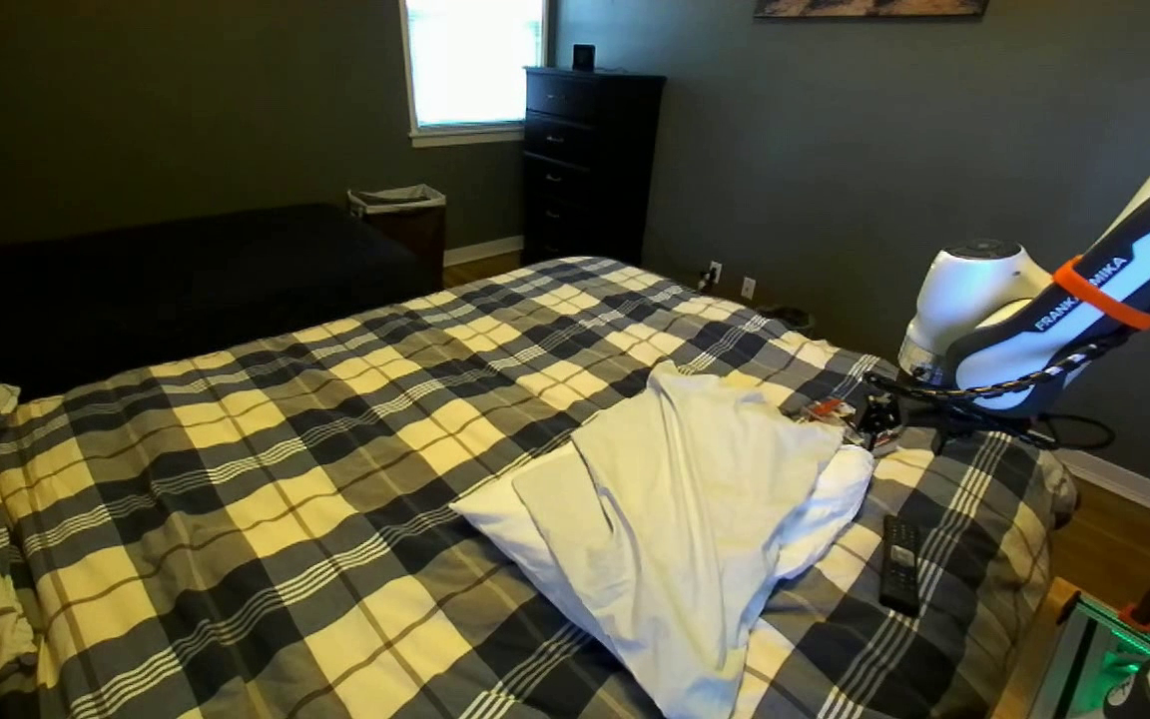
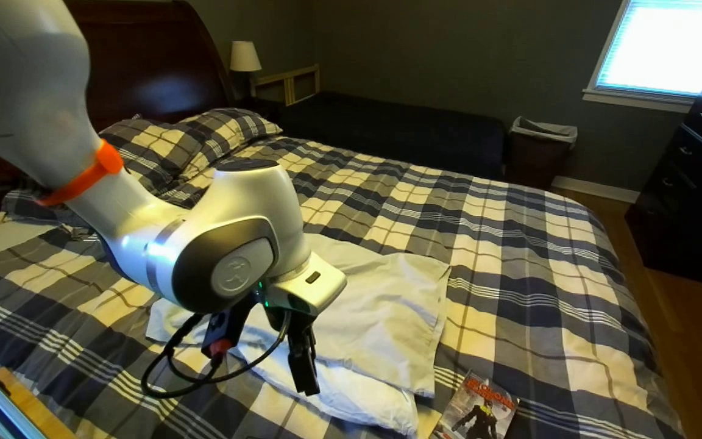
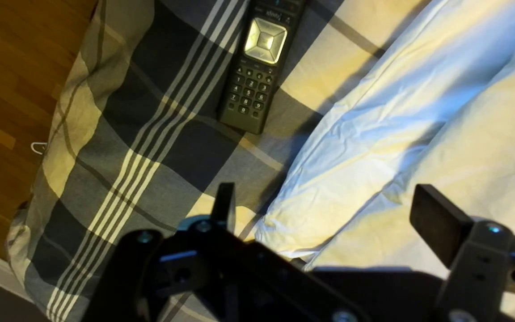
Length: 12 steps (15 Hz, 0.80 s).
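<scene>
My gripper (image 3: 329, 210) is open and empty, its two black fingers wide apart. It also shows in both exterior views (image 1: 876, 424) (image 2: 305, 366), low over the bed beside a corner of the white pillow (image 3: 365, 147). A pale, wrinkled cloth (image 1: 695, 469) lies draped over this pillow. In the wrist view the cloth (image 3: 499, 156) shows at the right, and the pillow's corner lies between the fingers. I cannot tell whether the fingers touch the fabric. A black remote (image 3: 251, 85) lies on the plaid bedspread (image 1: 335, 479) beside the pillow. A picture-covered magazine or case (image 2: 479, 411) lies near the gripper.
Plaid pillows (image 2: 162, 146) lie at the headboard (image 2: 144, 61). A dark second bed (image 2: 387, 128), a hamper (image 1: 405, 220) and a black dresser (image 1: 590, 170) stand beyond the bed. A wood-edged stand (image 1: 1034, 649) is by the bed's near edge. Cables (image 2: 205, 378) hang at the wrist.
</scene>
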Available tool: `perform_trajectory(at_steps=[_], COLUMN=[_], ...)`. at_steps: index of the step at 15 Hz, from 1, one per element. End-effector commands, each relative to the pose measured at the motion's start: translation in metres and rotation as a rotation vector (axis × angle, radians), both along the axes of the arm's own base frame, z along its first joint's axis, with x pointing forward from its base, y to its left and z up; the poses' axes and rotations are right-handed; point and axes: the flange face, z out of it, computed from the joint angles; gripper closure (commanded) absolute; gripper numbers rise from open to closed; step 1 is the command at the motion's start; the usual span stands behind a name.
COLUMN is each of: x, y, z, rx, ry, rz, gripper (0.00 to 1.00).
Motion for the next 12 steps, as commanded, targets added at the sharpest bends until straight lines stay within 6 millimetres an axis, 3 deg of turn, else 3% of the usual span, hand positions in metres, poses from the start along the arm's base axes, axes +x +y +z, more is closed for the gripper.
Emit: perform_trajectory(at_steps=[1, 6, 12], x=[0.015, 0.031, 0.062], y=[-0.023, -0.055, -0.073], z=[-0.01, -0.027, -0.049], rx=[0.016, 0.071, 0.156], ry=[-0.012, -0.074, -0.127], rz=[-0.059, -0.144, -0.131], gripper=[0.0, 0.0, 0.0])
